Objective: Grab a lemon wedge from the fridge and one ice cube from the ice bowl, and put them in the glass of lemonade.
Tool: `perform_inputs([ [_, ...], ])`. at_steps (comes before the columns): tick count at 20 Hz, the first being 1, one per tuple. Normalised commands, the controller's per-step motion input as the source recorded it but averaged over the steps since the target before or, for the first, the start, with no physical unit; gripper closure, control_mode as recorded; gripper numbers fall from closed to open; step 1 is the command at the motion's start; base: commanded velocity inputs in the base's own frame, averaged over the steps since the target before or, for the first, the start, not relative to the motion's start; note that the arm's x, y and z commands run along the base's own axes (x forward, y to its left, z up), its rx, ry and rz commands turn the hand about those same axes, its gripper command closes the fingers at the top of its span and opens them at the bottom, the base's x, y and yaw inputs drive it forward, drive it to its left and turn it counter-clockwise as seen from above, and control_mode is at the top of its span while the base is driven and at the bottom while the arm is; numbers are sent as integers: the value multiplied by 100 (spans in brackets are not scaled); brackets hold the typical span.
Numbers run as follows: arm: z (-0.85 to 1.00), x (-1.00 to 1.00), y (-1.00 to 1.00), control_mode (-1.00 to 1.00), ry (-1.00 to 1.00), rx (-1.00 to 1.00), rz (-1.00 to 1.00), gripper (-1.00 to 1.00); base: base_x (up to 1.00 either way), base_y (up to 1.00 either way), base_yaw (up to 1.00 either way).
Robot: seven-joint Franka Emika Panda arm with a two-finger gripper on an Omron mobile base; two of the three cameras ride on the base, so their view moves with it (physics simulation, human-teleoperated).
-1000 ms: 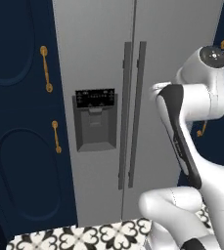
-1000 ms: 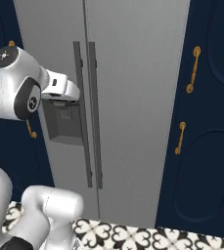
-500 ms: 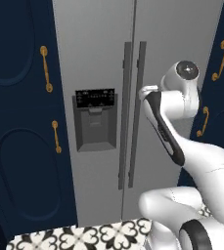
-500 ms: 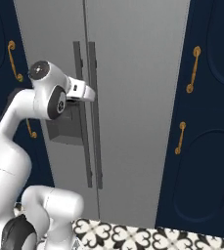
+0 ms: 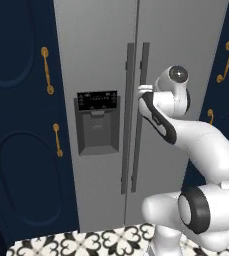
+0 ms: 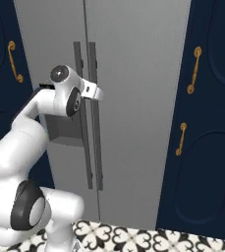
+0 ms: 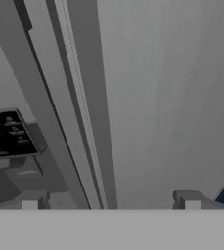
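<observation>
Navy cabinets [image 5: 21, 125] with gold handles [image 5: 47, 70] at far left. Next, fridge [image 5: 96, 60], both doors shut, dark dispenser panel [image 5: 97, 121] on left door. Two long bar handles side by side at the door seam: left-door handle [image 5: 127, 117], right-door handle [image 5: 140, 115]. Both bars upright, long axis vertical, running from upper door to well below the dispenser.

End effector [image 7: 111, 202] just in front of the seam, near upper part of the handles, wrist aimed straight at the door. In hand view, fingertips [image 7: 30, 201] spread wide at bottom edge, nothing between them: open, empty. Same view: handles cross as slanted bars because of hand roll, passing up between the two tips; right-door handle [image 7: 91, 97] roughly centred, left-door handle [image 7: 40, 102] off toward the dispenser side. No contact visible yet; a gap to the bar seems to remain, exact clearance hard to tell.

Right base view: wrist [image 6: 92, 92] beside the handle pair [image 6: 95, 113], close, at upper-bar level.

Judgement: opening the fridge is the step in hand; lemon wedge presumably inside, hidden behind shut doors. Next move likely needs short forward push so the vertical bar sits between the fingers.

More navy cabinets [image 6: 207, 123] at right.
</observation>
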Motion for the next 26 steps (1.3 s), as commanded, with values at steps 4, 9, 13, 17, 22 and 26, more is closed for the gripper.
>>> perform_inputs([
  [4, -1, 33, 0, -100, 5, -3, 0, -100, 0, 0, 0],
  [9, -29, 48, 0, -100, 0, 0, 2, -100, 0, 0, 0],
  [13, -39, 51, 0, -100, -4, 0, 1, -100, 0, 0, 0],
  [17, -7, 53, -1, -100, 0, 0, 0, -100, 0, 0, 0],
  [22, 0, 55, -5, -100, 0, 0, 0, -100, 0, 0, 0],
  [26, -8, 45, -11, -100, 0, 0, 0, -100, 0, 0, 0],
])
